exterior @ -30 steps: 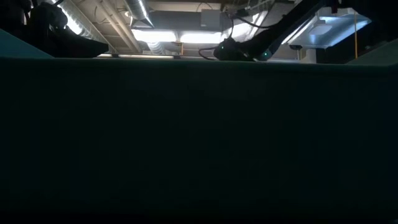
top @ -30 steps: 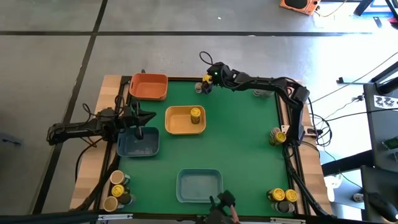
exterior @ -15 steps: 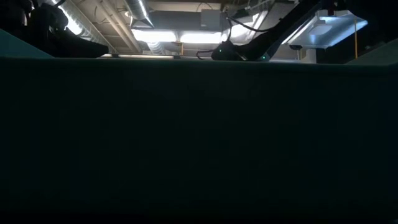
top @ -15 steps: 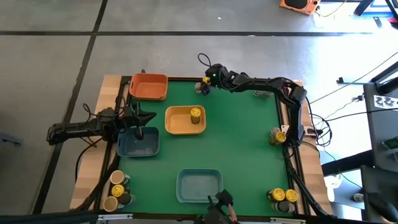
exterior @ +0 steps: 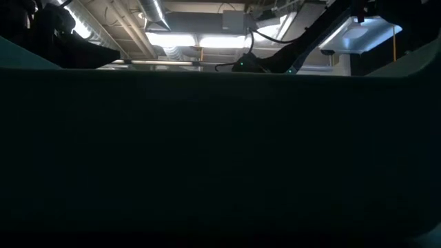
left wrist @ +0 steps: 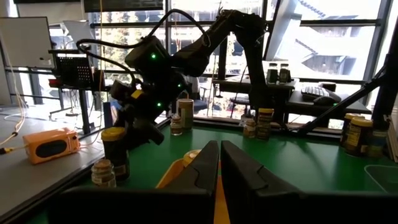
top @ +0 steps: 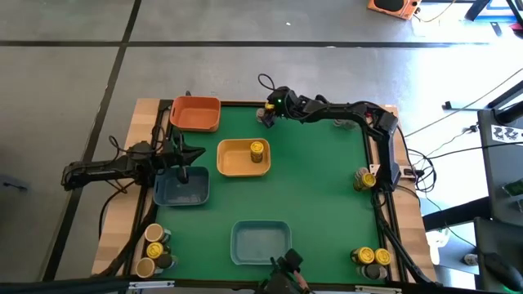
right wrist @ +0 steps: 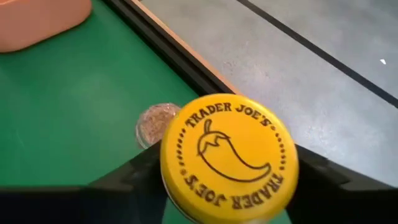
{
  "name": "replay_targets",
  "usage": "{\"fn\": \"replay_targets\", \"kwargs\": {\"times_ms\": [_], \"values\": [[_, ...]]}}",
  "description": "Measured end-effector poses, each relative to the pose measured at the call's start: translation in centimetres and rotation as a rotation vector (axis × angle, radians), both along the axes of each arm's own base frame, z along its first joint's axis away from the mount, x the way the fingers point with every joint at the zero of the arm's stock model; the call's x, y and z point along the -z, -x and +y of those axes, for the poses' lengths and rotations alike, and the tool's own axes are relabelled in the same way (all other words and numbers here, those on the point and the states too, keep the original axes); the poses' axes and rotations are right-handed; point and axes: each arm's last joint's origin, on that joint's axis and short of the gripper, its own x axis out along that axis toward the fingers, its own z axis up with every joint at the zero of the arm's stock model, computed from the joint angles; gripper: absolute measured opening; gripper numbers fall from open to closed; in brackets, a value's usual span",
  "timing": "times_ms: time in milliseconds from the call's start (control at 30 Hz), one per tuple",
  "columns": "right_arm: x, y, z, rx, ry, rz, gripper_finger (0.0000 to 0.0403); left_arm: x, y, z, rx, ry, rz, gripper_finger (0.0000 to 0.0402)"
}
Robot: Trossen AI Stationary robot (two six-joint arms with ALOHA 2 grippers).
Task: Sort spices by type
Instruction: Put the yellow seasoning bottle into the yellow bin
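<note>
My right gripper (top: 268, 107) is stretched out to the table's far edge, over a yellow-lidded spice jar (right wrist: 229, 157). The lid bears a chili print. The gripper's two dark fingers (right wrist: 135, 172) stand on either side of the lid, which fills the gap between them. A small jar with a tan top (right wrist: 154, 124) stands on the green mat just beside it. From the left wrist view the yellow-lidded jar (left wrist: 114, 152) looks upright on the table below the right gripper (left wrist: 138, 112). My left gripper (top: 181, 173) is shut and hovers over the dark blue tray (top: 194, 194). My right gripper comes at the yellow-lidded jar from above, one finger on each side of its lid (right wrist: 180, 134). I cannot tell whether the fingers touch it. The jar stands upright on the mat.
The orange tray (top: 196, 114) sits at the far left. The yellow tray (top: 233, 159) in the middle holds one jar (top: 257, 151). A light blue tray (top: 261, 243) lies at the near edge. More jars stand near left (top: 154, 249), at the right edge (top: 365, 178) and near right (top: 370, 261).
My right gripper has moved a little toward the table's left and down, onto the jars at the far edge. The left arm has kept still.
</note>
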Motion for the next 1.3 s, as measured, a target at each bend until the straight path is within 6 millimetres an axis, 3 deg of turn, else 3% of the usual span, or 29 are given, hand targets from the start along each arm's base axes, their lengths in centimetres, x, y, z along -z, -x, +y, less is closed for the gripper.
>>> {"fn": "replay_targets", "kwargs": {"times_ms": [467, 667, 867, 1167, 1300], "values": [[-0.4, -0.1, 0.1, -0.070, 0.017, -0.008, 0.0229, 0.3, 0.0, 0.0, 0.000, 0.009, 0.025, 0.0015], [-2.8, -0.1, 1.3, -0.112, 0.053, -0.033, 0.0222, 0.3, 0.0, 0.0, -0.002, -0.023, 0.034, 0.0015], [-6.5, 0.3, 4.5, -0.189, 0.076, -0.033, 0.0229, 0.4, 0.0, 0.0, -0.001, -0.013, 0.042, 0.0015], [-11.6, 1.6, 11.6, -0.372, 0.093, -0.001, 0.0226, 0.6, 0.0, 0.0, -0.001, -0.007, 0.062, 0.0015], [-12.8, 2.1, 14.7, -0.447, 0.087, 0.008, 0.0228, 0.5, 0.0, 0.0, -0.001, -0.008, 0.061, 0.0015]]}}
